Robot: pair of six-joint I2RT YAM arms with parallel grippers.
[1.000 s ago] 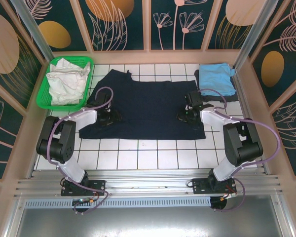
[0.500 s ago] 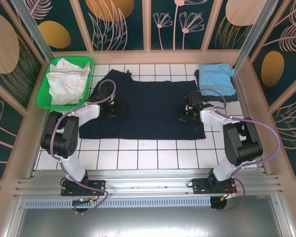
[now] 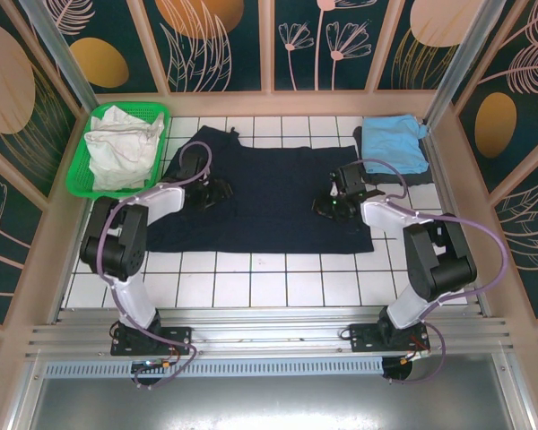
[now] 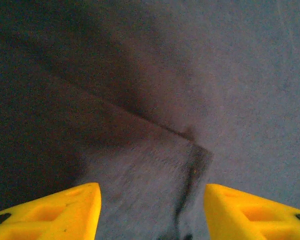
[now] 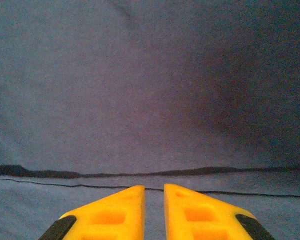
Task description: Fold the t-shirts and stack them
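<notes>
Left gripper (image 4: 152, 190) jaws apart over a folded corner of navy shirt (image 3: 269, 202). Right gripper (image 5: 154, 187) jaws nearly together, empty above the shirt.

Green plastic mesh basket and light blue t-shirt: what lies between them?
In the top external view, the large dark navy t-shirt lies spread between them, with the left gripper and the right gripper over it.

Top camera: high, looking down on white-tiled table (image 3: 251, 287). Wrist cameras: close above large dark navy fabric t-shirt (image 3: 269, 202), common to all.
</notes>
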